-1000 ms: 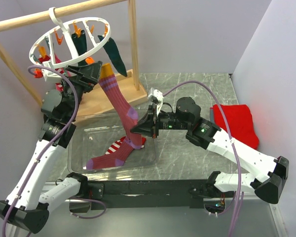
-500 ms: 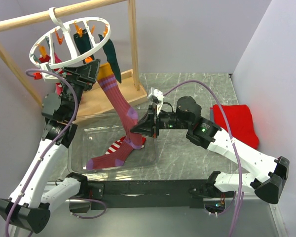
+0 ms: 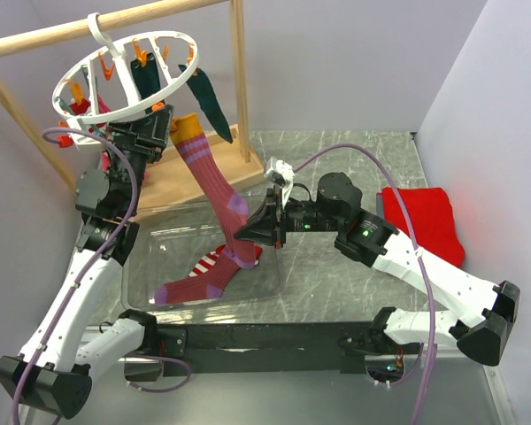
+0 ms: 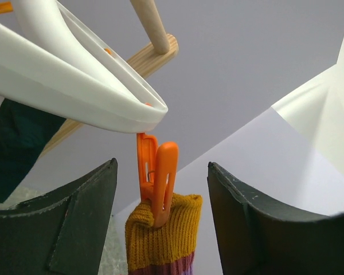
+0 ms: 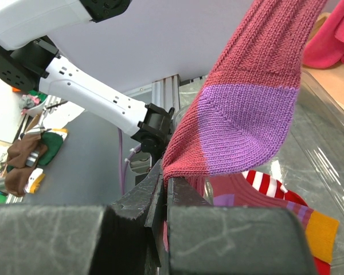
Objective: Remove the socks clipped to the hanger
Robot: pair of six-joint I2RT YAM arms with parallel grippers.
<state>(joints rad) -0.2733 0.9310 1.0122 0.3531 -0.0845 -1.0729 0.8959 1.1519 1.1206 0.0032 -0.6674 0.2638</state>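
The white round hanger (image 3: 133, 78) hangs by its hook from the wooden rail. A maroon-purple sock with an orange cuff (image 3: 211, 181) hangs from an orange clip (image 4: 158, 180) on the ring's near edge. My left gripper (image 4: 160, 217) is open, its jaws on either side of the clip and cuff (image 4: 163, 238), not touching. My right gripper (image 5: 172, 195) is shut on the sock near its purple heel (image 5: 246, 126), stretching it down. Dark teal socks (image 3: 205, 102) and a pink one stay clipped. A maroon sock (image 3: 199, 285) and a red-and-white striped sock (image 3: 214, 258) lie in the clear bin.
A clear plastic bin (image 3: 150, 232) sits on the table below the hanger. The wooden rail frame (image 3: 241, 80) with its base board stands behind it. A big folded red cloth (image 3: 425, 221) lies at the right. Grey walls close in on both sides.
My left gripper has stayed at the orange clip under the ring. The hanger has swung slightly. My right gripper still holds the sock in the same place.
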